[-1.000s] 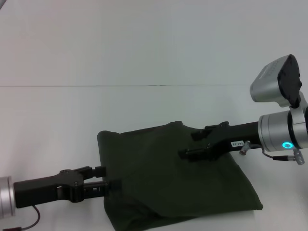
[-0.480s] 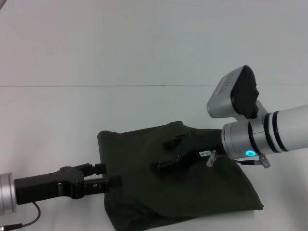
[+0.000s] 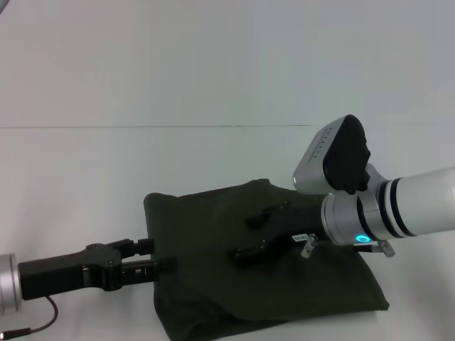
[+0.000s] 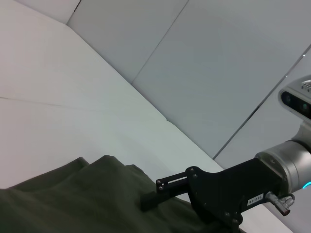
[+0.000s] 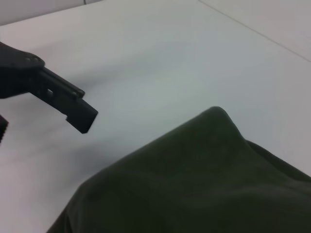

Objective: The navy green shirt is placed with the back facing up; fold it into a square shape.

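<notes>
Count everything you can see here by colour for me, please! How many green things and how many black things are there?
Green: 1, the folded dark olive-green soft fabric shirt.
Black: 2, the left arm's black tool at the shirt's left edge and the right arm's black tool over the shirt's middle.
White: 1, the plain white table.
Total: 4.

The left gripper (image 3: pixel 155 257) is held low on the robot's left, its arm stretched level and its black fingers (image 3: pixel 139 246) set wide apart. The right gripper (image 3: pixel 250 234) is reached inward from the right, its two fingers (image 3: pixel 245 251) spread apart, the wrist angled downward.
</notes>
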You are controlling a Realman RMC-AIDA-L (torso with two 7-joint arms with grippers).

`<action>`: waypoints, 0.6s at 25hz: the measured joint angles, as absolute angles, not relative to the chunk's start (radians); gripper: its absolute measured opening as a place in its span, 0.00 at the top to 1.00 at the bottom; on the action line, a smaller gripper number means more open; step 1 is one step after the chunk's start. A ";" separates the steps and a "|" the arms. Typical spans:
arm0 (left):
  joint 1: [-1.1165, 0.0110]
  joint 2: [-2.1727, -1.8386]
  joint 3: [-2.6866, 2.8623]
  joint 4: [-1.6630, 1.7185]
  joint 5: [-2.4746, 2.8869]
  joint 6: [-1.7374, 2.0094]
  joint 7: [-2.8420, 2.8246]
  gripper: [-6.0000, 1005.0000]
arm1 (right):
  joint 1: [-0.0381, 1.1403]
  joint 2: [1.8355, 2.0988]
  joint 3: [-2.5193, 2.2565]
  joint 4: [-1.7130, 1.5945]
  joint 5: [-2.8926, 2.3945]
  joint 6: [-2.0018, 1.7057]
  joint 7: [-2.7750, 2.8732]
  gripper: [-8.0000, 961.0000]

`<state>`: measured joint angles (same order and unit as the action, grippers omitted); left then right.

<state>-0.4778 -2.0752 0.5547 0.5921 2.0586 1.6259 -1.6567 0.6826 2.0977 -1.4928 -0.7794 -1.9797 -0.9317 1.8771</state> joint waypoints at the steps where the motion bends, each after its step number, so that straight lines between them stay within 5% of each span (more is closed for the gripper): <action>1: -0.479 -2.075 0.555 0.592 2.059 1.626 -1.657 0.10 | 0.680 2.096 -1.492 -0.779 -1.980 -0.931 1.879 0.19; 15: -0.482 -2.075 0.555 0.592 2.060 1.616 -1.664 0.11 | 0.634 2.093 -1.297 -0.787 -1.939 -1.000 1.859 0.19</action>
<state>-0.4817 -2.0752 0.5554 0.5920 2.0597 1.6155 -1.6638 0.6343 2.0933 -1.2971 -0.7874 -1.9389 -0.9998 1.8593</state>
